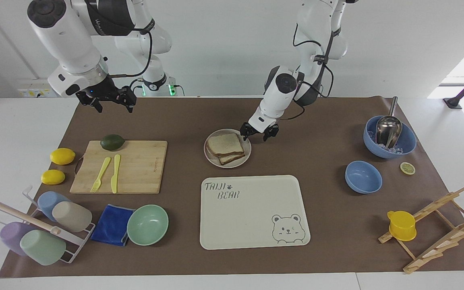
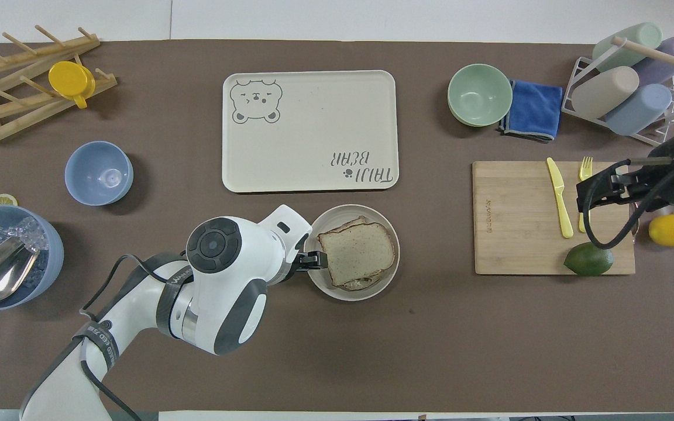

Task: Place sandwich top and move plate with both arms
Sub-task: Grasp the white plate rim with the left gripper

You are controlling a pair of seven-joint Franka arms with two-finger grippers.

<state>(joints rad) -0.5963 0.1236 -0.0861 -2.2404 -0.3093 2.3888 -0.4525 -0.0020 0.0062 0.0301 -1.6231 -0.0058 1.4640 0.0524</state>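
The sandwich top (image 1: 224,144) (image 2: 357,251), a plain bread slice, lies on the stacked sandwich on the round beige plate (image 1: 240,162) (image 2: 337,218) in the middle of the mat. My left gripper (image 1: 257,137) (image 2: 313,261) hangs low at the plate's rim, on the side toward the left arm's end of the table. Its fingers are apart and hold nothing. Whether it touches the rim I cannot tell. My right gripper (image 1: 111,104) (image 2: 606,188) is raised and open over the cutting board's edge, holding nothing.
The cream bear tray (image 1: 252,213) lies just farther from the robots than the plate. A cutting board (image 1: 139,169) carries an avocado, fork and knife. Two blue bowls (image 1: 363,176), a mint bowl (image 1: 147,224), a cup rack and a wooden rack stand around.
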